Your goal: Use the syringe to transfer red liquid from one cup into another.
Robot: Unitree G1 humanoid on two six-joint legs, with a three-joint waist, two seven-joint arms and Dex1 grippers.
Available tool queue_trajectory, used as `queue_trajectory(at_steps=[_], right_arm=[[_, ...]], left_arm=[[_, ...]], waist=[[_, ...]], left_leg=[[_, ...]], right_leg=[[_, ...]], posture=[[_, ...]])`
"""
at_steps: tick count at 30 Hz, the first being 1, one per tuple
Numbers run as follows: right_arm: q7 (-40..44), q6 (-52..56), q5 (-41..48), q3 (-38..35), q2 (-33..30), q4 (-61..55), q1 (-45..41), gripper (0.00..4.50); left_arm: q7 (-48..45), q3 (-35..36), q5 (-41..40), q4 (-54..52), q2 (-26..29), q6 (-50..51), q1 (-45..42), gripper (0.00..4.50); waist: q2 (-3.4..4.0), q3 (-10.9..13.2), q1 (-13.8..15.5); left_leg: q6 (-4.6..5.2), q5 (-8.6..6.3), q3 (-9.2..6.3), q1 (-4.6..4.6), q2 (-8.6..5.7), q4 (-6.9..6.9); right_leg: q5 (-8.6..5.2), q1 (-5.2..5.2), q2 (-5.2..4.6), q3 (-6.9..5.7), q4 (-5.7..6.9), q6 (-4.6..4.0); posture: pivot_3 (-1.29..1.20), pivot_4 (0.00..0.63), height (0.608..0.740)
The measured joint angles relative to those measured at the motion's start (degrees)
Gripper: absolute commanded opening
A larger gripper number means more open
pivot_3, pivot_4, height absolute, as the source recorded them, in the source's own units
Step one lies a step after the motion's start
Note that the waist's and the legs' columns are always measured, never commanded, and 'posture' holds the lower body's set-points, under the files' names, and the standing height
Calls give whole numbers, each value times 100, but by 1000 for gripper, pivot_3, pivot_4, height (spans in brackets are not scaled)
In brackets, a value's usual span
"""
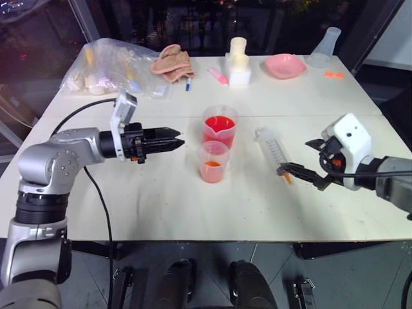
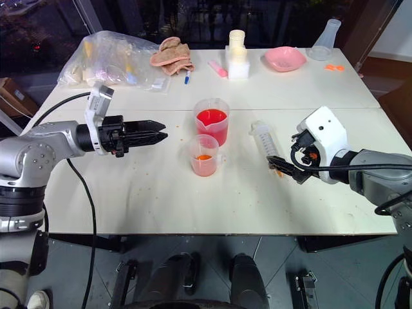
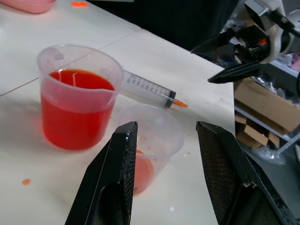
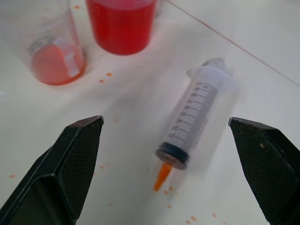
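Lying flat on the white table [image 1: 161,212], right of centre: the syringe [image 1: 273,150], empty, orange tip toward the near edge, plunger end toward the far side, touched by neither gripper.

Left of it, at table centre: the larger cup [image 1: 219,127], roughly half full of red liquid [image 1: 219,129]. Just in front, on the near side: the smaller cup [image 1: 213,161], with a shallow layer of the same liquid at its bottom. Small orange-red droplets dot the table around the cups and the syringe tip.

Left gripper [image 1: 172,140]: held level above the table, left of the cups, pointing right toward them; fingers parted, empty.

Right gripper [image 1: 301,161]: arm reaching in from the right, wrist angled downward and leftward; fingers spread wide, empty, the lower finger close to the syringe tip without gripping it.

Far side of table: plastic bag [image 1: 112,67], crumpled cloth [image 1: 172,62], pink bowl [image 1: 284,65], clear flask [image 1: 324,46].
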Motion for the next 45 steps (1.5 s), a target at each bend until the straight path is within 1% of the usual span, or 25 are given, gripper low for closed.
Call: queue_trajectory(at_steps=[6,10,14,15,17,19,21,26,29,32,36,40,45], right_arm=[[27,170,-8,37,-47,431,-250,4441],[37,574,49,275,-135,686,-752,4441],[-258,1689,50,764,349,1574,-2390,4441],[-349,1900,-4,913,469,1897,-2729,4441],[-597,2242,-127,1321,761,3181,-3697,4441],[-742,2332,-263,1668,831,4081,-4230,4441],[-883,2335,-498,2102,1065,5207,-4862,4441],[-950,2319,-1315,2789,1815,7199,-5952,4441],[-720,1965,-1790,3239,2130,8072,-6448,4441],[-317,1477,-2272,3652,2348,8744,-6778,4441],[323,1005,-2813,4135,2641,9439,-6872,4441],[773,749,-3194,4233,2978,9933,-6886,4441],[903,252,-3654,4198,3216,10406,-6889,4441]], left_arm=[[5,-25,-10,-31,-11,32,-35,2086],[2,-36,-20,-83,-12,51,-35,2086],[16,-71,-15,-58,-87,89,-183,2086],[17,-87,-8,-64,-106,85,-218,2086],[32,-118,26,-62,-174,43,-267,2086],[44,-123,47,-57,-191,20,-253,2086],[76,-126,96,-41,-205,6,-243,2086],[148,-138,158,-20,-308,-27,-234,2086],[174,-135,173,-54,-323,-33,-200,2086],[239,-108,170,-114,-318,-31,-148,2086],[350,-14,112,-239,-317,6,33,2086],[480,132,-8,-373,-318,42,101,2086],[616,222,-59,-485,-317,94,200,2086]], waist=[[0,0,5],[0,0,-9],[0,0,-31],[0,0,-25],[0,0,-26],[0,0,-2],[-1,0,-14],[0,0,-36],[0,0,-50],[0,0,-57],[0,0,-63],[0,0,-87],[0,0,-90]], left_leg=[[0,0,1,0,0,1],[0,0,3,1,1,0],[-2,1,12,1,6,3],[-2,1,12,1,7,2],[-3,2,23,0,6,-1],[-6,3,22,-6,5,-4],[-31,19,35,-9,3,-12],[-33,20,53,-17,4,-15],[-33,20,70,-17,4,-10],[-33,19,86,-12,4,-7],[-33,19,99,-5,5,-6],[-34,20,105,-5,7,-6],[-36,21,109,-5,6,-6]], right_leg=[[0,1,0,0,0,0],[0,-2,0,2,0,-1],[4,-8,7,12,3,-7],[4,-8,8,13,3,-7],[5,-17,8,24,6,-9],[6,-22,9,25,7,-8],[6,-31,8,33,6,-7],[7,-57,11,46,22,-6],[7,-74,12,55,55,-6],[7,-80,17,59,73,-6],[7,-85,20,71,83,-6],[7,-91,21,78,91,-5],[7,-95,22,84,94,-5]], posture=[[0,150,740],[0,150,740],[0,150,740],[0,150,740],[0,150,740],[0,150,740],[0,150,740],[0,150,740],[0,150,740],[0,150,740],[0,150,740],[0,150,740],[0,150,740]])
